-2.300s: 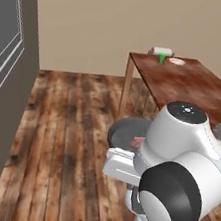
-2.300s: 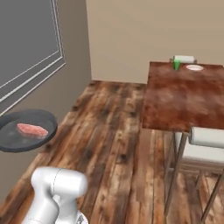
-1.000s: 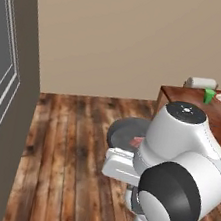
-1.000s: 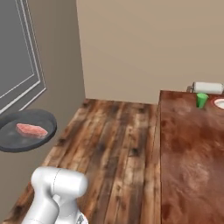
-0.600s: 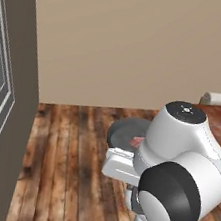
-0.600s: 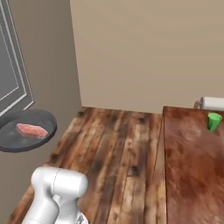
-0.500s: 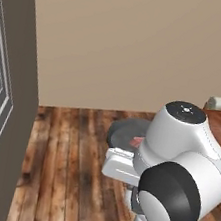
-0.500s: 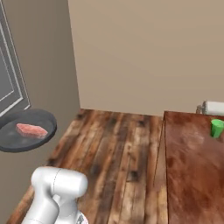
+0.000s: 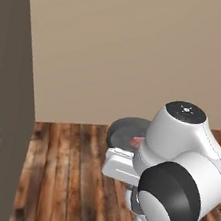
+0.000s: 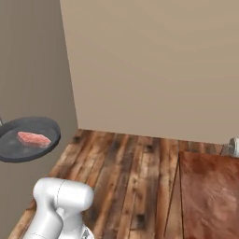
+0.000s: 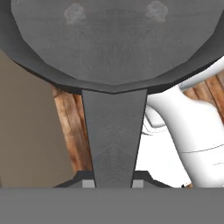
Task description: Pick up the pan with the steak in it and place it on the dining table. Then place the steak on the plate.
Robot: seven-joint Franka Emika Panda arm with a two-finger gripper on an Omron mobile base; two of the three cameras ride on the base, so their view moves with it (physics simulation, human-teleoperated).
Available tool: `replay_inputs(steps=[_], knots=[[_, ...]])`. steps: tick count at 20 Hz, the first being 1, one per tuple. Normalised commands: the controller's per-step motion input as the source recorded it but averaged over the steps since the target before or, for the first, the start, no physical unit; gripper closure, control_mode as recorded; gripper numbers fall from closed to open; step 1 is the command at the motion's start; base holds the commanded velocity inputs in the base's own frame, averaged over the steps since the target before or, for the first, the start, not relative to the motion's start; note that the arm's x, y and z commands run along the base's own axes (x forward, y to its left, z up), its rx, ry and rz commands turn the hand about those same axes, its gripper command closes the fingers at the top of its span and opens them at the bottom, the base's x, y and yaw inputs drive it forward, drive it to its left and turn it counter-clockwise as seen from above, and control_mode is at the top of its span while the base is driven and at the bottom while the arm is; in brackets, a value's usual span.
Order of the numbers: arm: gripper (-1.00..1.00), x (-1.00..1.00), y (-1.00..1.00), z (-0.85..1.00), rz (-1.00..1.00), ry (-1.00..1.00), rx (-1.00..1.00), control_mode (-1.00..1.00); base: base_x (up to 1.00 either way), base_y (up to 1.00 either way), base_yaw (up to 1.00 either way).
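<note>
Since earlier: both base views have swung, so the camera has moved with the base; the green cup and the plate have slid out of the frames, and a beige wall (image 9: 126, 54) now takes up most of each picture, while the pan sits at the same spot relative to the arm.
Room: plain beige wall ahead, a darker grey-brown wall (image 10: 32, 60) to the left, meeting in a corner in the right base view.
Floor: rough wooden floor (image 10: 135, 172) of brown planks with darker knots and patches.
Dining table: a corner of the dining table (image 10: 210, 196), reddish-brown and glossy, lies at the lower right of the right base view, well apart from the pan.
Pan: the pan (image 10: 28, 140), dark grey and round, is held level in the air above the floor at the left of the right base view; in the left base view its rim (image 9: 124, 132) shows just beyond the arm's white shoulder.
Steak: the steak (image 10: 33, 138), a pinkish-red slab with paler streaks, lies flat inside the pan, right of its centre.
Handle: in the hand view the pan's short straight handle (image 11: 113, 135) runs from the pan's underside down to the finger tips.
Gripper: the gripper (image 11: 113, 183) is clamped on the pan's handle, one dark tip at each side of it.
</note>
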Motion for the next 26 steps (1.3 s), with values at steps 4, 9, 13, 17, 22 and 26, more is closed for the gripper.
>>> replay_inputs(steps=[4,9,13,17,22,26], knots=[[1.0,0.0,0.0,0.0,0.0,0.0,0.0,1.0,1.0,0.27,0.0],[1.0,0.0,0.0,0.0,0.0,0.0,0.0,1.0,1.0,0.26,0.0],[1.0,0.0,0.0,0.0,0.0,0.0,0.0,1.0,1.0,0.26,-0.01],[1.0,0.0,0.0,0.0,0.0,0.0,0.0,1.0,1.0,0.26,-0.01],[1.0,0.0,0.0,0.0,0.0,0.0,0.0,1.0,0.97,0.23,-0.03],[1.0,0.0,0.0,0.0,0.0,0.0,0.0,1.0,0.68,0.01,-0.22]])
